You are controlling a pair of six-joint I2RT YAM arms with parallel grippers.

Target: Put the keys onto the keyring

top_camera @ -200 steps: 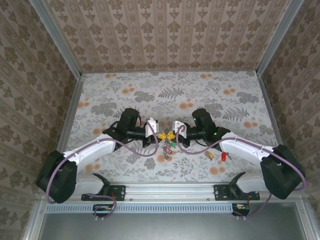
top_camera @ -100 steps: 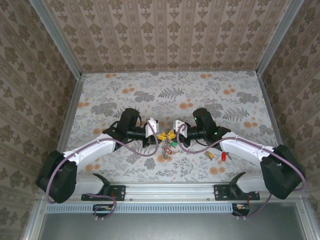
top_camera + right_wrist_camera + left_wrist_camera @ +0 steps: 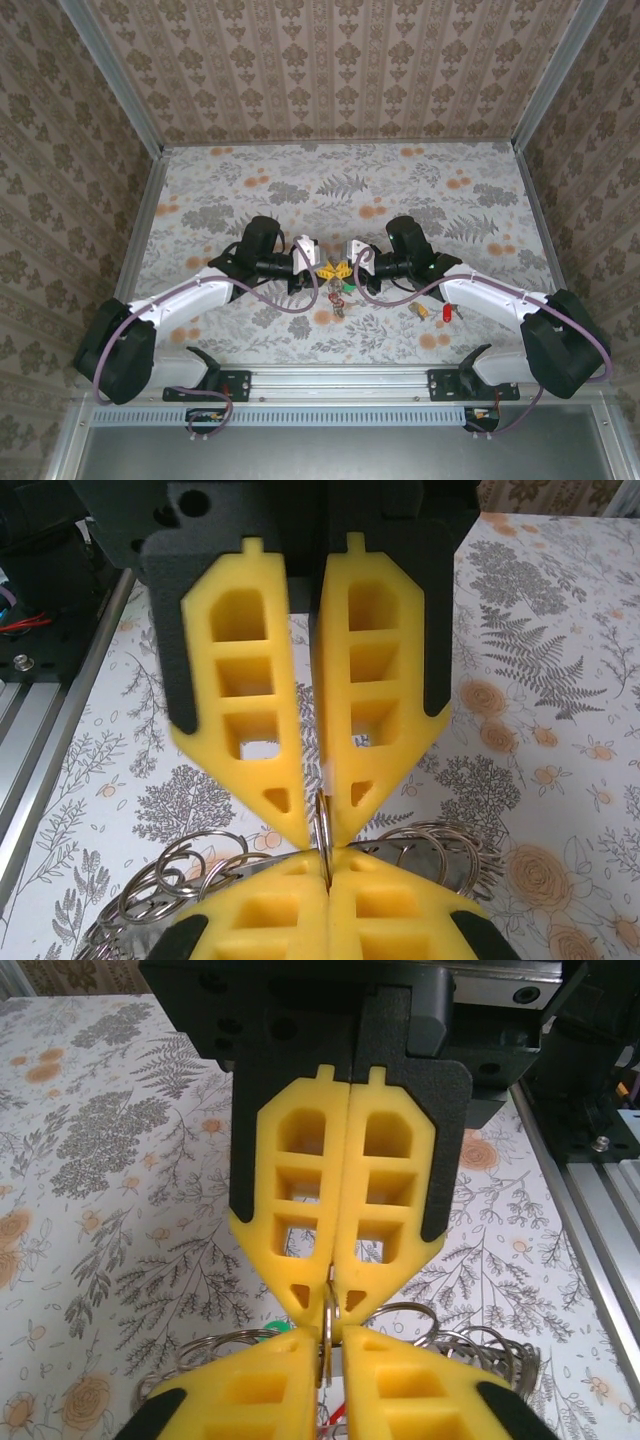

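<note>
My left gripper (image 3: 322, 270) and right gripper (image 3: 343, 270) meet tip to tip above the middle of the table. The right is shut on the keyring (image 3: 334, 300) and the left is slightly open around it, a bunch of thin silvery loops hanging below them. In the left wrist view my own yellow fingertips (image 3: 312, 1295) are around one loop edge-on (image 3: 328, 1332), and the right gripper's fingers (image 3: 420, 1390) clamp it from the opposite side. The right wrist view has the same loop (image 3: 322, 825) between my fingertips (image 3: 290, 815). A green key (image 3: 346, 288) hangs by the ring. A yellow key (image 3: 424, 311) and a red key (image 3: 447, 311) lie on the table to the right.
The floral table (image 3: 330, 190) is walled by patterned panels at the back and both sides. A metal rail (image 3: 340, 380) with the arm bases runs along the near edge. Purple cables loop beside both forearms.
The left arm has shifted very slightly. Both grippers stay tip to tip on the ring.
</note>
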